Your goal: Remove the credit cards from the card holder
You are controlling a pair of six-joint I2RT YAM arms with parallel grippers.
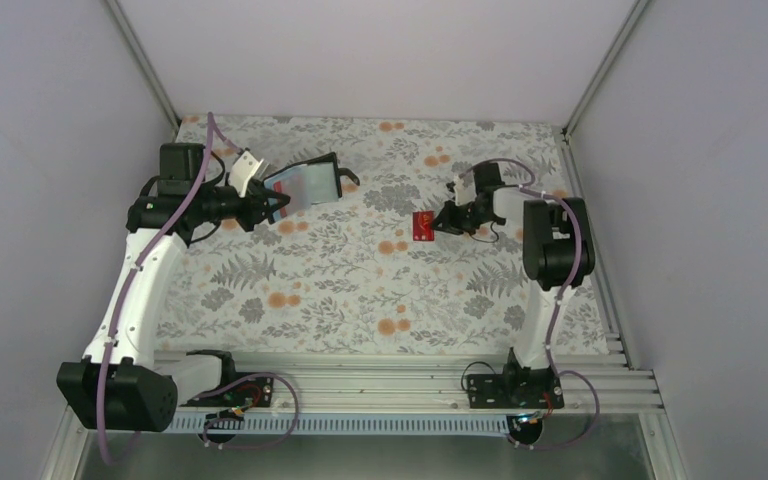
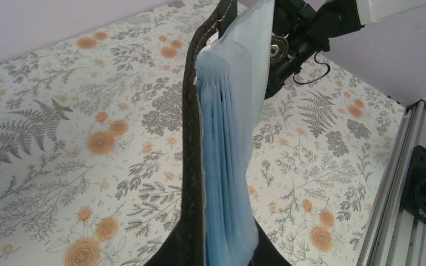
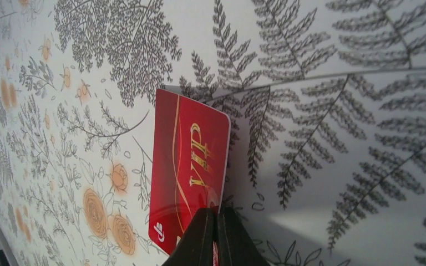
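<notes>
My left claw (image 1: 270, 206) is clamped shut on one end of the small book-like folding card holder (image 1: 308, 184), light blue inside with a dark outer side. The card holder sticks out beyond my fingertips, lifted off the surface. From my left wrist I see it edge-on (image 2: 224, 166), with its light blue pockets fanned beside the dark spine.

My right claw (image 1: 448, 221) is pinched tight on a flat rectangular red card (image 1: 422, 226) with gold "VIP" lettering (image 3: 191, 166). The card juts out past my fingertips (image 3: 206, 241). I cannot tell whether its far edge touches the surface.

I count one card holder and one card out of it. Any cards inside the pockets I cannot make out.

Under both claws lies a white cloth (image 1: 360, 290) printed with grey ferns and orange flowers. It is enclosed by plain pale walls (image 1: 380, 50) with metal corner posts (image 1: 145, 60). Aluminium rails (image 1: 380, 385) run behind my bases.
</notes>
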